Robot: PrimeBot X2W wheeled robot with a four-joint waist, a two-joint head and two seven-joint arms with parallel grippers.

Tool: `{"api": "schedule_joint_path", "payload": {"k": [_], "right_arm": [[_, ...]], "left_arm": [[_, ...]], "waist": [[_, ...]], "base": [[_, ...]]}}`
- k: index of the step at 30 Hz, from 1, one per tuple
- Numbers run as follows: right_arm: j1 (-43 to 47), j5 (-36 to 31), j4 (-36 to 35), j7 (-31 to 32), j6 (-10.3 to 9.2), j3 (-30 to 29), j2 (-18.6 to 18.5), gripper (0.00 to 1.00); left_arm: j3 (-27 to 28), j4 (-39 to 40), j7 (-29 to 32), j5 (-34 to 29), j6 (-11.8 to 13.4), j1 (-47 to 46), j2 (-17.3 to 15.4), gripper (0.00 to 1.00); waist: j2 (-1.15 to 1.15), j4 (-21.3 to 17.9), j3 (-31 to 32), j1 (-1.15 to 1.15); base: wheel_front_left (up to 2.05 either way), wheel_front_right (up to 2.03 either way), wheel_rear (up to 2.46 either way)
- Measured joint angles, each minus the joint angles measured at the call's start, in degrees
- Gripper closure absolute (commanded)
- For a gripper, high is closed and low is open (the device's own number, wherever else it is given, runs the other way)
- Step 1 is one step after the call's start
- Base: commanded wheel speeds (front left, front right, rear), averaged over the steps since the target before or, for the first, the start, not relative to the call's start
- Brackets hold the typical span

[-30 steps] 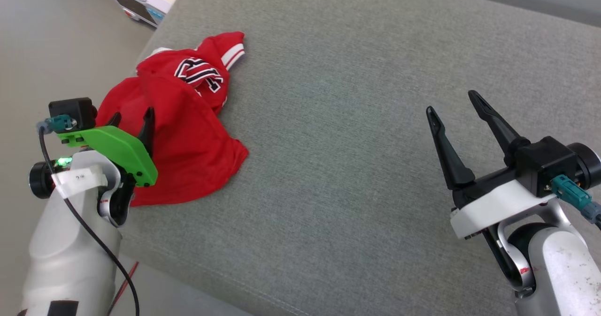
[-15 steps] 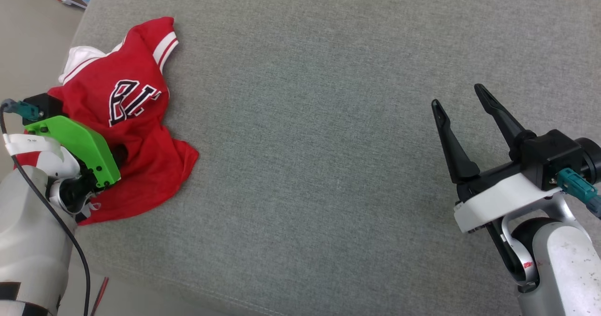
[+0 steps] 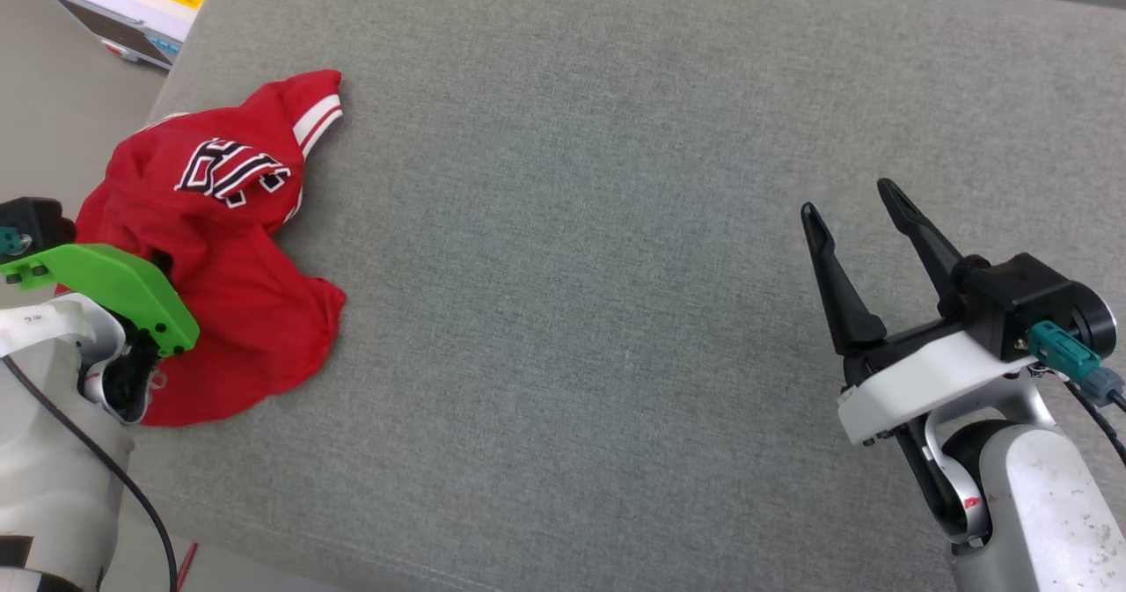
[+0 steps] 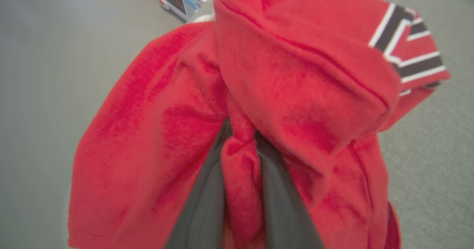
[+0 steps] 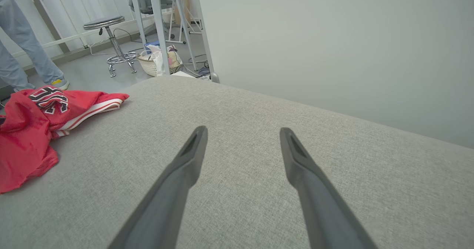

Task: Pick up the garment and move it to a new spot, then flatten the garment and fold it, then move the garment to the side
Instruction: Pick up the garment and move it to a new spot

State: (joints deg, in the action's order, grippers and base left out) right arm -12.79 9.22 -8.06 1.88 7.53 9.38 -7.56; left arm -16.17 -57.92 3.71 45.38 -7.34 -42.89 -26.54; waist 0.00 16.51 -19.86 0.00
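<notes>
The garment (image 3: 220, 249) is a crumpled red jersey with striped white trim and part of a black print showing. It lies near the left edge of the grey padded surface (image 3: 616, 266). In the left wrist view my left gripper (image 4: 240, 130) is shut on a pinched fold of the garment (image 4: 296, 75). In the head view its fingers are hidden behind the green mount (image 3: 114, 288). My right gripper (image 3: 846, 200) hovers open far to the right with nothing between its fingers. The right wrist view has the right gripper (image 5: 242, 130) wide apart and the garment (image 5: 26, 138) at the far left.
A white instrument box (image 3: 132, 3) stands on the floor beyond the surface's left edge. Past the far end are a person's legs (image 5: 22, 56), a stool (image 5: 107, 23) and a basket (image 5: 155, 62). A pale wall runs along the right.
My left gripper has gone from open to shut on a fold of the garment, and the cloth has bunched up around it. The head camera has shifted. The right gripper stays open.
</notes>
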Motion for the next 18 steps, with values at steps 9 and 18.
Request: {"api": "schedule_joint_path", "payload": {"k": [9, 18], "right_arm": [[4.49, 0.12, 1.90, -1.91, 0.00, -3.99, 2.53, 0.00], [7.00, -0.07, 1.04, -2.10, 0.00, -8.18, 3.76, 0.00]], "left_arm": [[-1.19, 3.20, -13.95, -4.48, 1.65, -0.09, -1.05, 1.00], [-4.15, 17.36, -16.34, -8.15, 4.91, -1.08, -0.09, 1.00]], "waist": [[0.00, -0.62, 7.86, -0.01], [0.00, -5.41, 11.59, -0.01]], "base": [[0.00, 0.00, 0.00], [0.00, 0.00, 0.00]]}}
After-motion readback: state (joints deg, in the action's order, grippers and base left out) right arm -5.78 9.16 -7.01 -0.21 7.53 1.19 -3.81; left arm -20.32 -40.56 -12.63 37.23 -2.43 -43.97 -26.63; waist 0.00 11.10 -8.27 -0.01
